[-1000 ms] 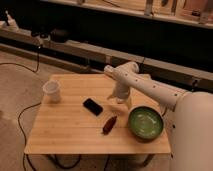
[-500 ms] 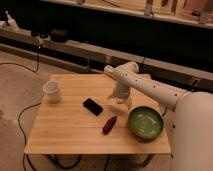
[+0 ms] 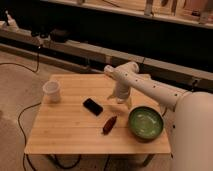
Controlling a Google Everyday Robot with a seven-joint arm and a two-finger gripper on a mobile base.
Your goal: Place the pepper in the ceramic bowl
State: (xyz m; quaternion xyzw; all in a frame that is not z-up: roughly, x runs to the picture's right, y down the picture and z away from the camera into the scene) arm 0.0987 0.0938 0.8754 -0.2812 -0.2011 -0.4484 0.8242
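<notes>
The small dark red-brown pepper [image 3: 109, 124] lies on the wooden table [image 3: 70, 130], near the front edge. The round green ceramic bowl [image 3: 146, 123] sits just to its right, with nothing inside. My gripper [image 3: 120, 101] hangs from the white arm above the table, behind the pepper and to the upper left of the bowl, apart from both. It holds nothing that I can see.
A white cup [image 3: 52, 91] stands at the table's left side. A flat black rectangular object [image 3: 93, 106] lies between the cup and the pepper. Cables run on the floor at the left. A dark ledge runs behind the table.
</notes>
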